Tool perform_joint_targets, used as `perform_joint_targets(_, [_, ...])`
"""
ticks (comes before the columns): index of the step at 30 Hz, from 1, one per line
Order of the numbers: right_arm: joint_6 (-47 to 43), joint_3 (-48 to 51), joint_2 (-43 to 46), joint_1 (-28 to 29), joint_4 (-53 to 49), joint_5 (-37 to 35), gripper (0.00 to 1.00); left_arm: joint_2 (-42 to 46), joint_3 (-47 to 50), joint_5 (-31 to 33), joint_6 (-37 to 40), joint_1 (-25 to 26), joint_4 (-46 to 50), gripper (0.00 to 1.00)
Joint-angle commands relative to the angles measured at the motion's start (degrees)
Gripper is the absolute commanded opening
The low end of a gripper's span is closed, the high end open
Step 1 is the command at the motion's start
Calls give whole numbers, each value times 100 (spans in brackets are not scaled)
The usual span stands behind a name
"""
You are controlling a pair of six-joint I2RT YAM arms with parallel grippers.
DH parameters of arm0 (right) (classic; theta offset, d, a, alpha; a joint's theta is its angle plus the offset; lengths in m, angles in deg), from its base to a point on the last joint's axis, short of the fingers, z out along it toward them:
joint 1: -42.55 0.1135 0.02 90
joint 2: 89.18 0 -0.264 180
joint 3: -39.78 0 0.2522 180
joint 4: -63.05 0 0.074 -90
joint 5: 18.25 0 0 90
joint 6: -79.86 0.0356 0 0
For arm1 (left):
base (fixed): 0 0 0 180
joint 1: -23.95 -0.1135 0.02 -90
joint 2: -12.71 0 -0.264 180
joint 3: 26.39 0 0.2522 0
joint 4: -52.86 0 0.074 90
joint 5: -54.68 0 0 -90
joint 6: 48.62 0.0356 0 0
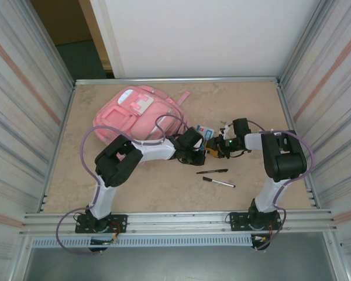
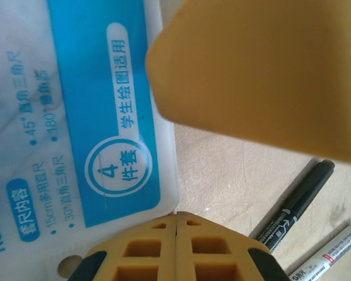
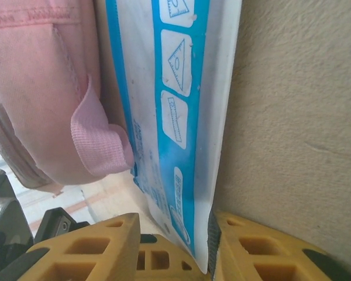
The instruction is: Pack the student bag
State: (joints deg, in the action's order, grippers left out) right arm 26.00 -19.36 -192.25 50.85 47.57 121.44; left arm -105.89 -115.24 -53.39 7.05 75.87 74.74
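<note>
- Student bag (image 1: 137,114) is laid front-up on the far left of the table (image 1: 164,187), just beside the ruler packet (image 3: 181,88).
- Soft, light, floppy fabric is expected; its webbing loop (image 3: 99,143) is judged the surest hold.
- Left gripper (image 2: 175,218) is shut empty beside the packet; right gripper (image 3: 175,228) is parted astride it.

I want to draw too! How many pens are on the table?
2. The black pen lies on the table, the white pen beside it, closer to the front edge. More may hide under the student bag.
</note>
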Motion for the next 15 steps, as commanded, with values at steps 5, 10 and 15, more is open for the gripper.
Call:
perform_joint_targets(5, [443, 267, -281, 383, 541, -331, 27, -181, 148, -224, 276, 87, -129, 0])
perform_joint_targets(10, [522, 270, -283, 383, 802, -325, 22, 990, 508, 491, 33, 87, 74, 0])
perform_joint_targets(15, [677, 364, -60, 380, 1076, -424, 21, 1155, 527, 1243, -109, -153, 585, 15])
